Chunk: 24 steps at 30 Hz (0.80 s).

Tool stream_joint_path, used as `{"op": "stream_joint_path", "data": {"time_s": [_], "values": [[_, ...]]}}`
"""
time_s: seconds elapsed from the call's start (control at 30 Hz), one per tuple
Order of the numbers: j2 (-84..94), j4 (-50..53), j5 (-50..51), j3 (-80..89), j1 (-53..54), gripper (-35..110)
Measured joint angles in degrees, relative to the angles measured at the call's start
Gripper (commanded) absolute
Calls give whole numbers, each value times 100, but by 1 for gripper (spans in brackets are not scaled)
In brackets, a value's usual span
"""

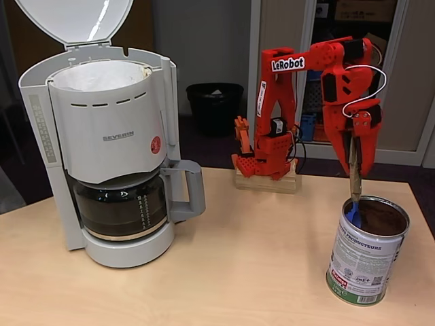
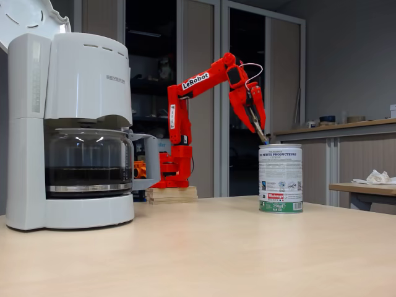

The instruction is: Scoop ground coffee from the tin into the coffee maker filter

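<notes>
My red arm reads "LeRobot" in black on a white sticker. My gripper [image 1: 358,159] is clamped on a slim wooden-handled scoop [image 1: 353,178] whose blue tip dips into the open cylindrical metal tin [image 1: 363,261], its white label printed "PRODUCTEURS" above a green and red base. Dark brown ground coffee [image 1: 380,217] fills it near the rim. Well apart stands the big light-grey "SEVERIN" drip machine [image 1: 112,136], lid up, its white paper filter [image 1: 95,76] in the basket and dark glass carafe [image 1: 122,207] beneath.

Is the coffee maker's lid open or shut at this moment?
Open. The lid is swung up and back above the coffee maker, leaving the white paper filter exposed in the basket.
</notes>
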Motion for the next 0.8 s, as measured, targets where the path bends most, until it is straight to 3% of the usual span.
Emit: {"op": "stream_joint_path", "data": {"time_s": [0.43,0.8], "values": [[-694,-62,-325,44,-466,0],[-1371,-457,79,-9,-949,0]]}}
